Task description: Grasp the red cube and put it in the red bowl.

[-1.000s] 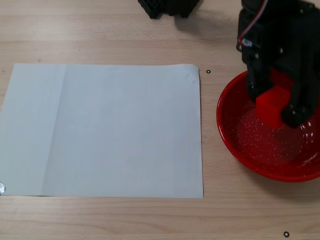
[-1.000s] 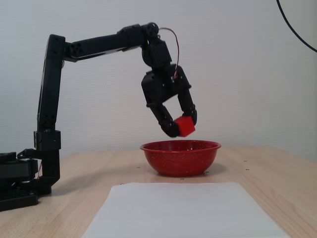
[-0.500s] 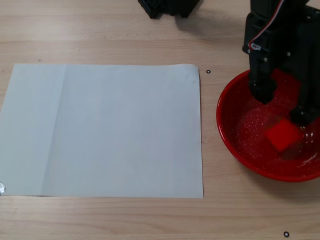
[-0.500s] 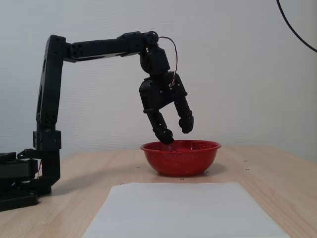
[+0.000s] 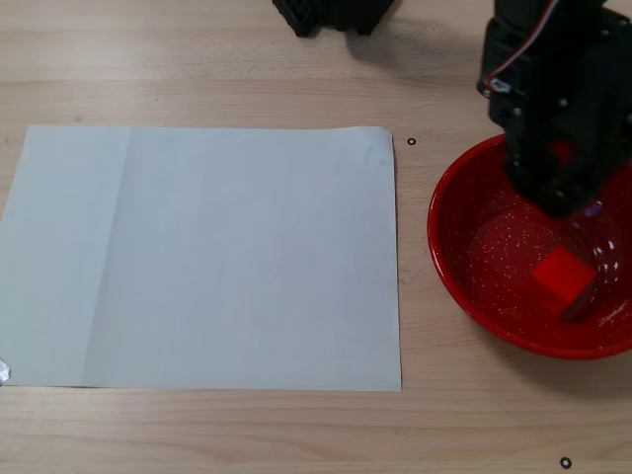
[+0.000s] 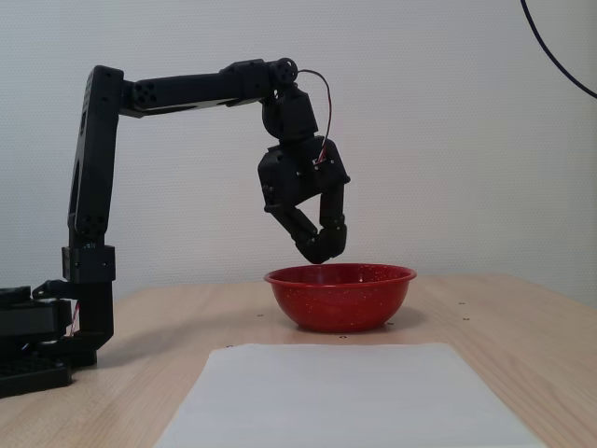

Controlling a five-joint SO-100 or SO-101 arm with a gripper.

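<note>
The red cube (image 5: 563, 279) lies inside the red bowl (image 5: 464, 257), right of the bowl's middle in a fixed view; no finger touches it. In the side-on fixed view the bowl (image 6: 340, 297) hides the cube. My gripper (image 6: 322, 252) hangs just above the bowl's rim, pointing down, also seen from above in the other fixed view (image 5: 570, 205) over the bowl's far part. Its two fingertips meet and nothing is held between them.
A large white sheet of paper (image 5: 217, 257) lies on the wooden table left of the bowl. The arm's black base (image 6: 47, 336) stands at the far left of the side-on view. Small black ring marks (image 5: 412, 141) dot the tabletop.
</note>
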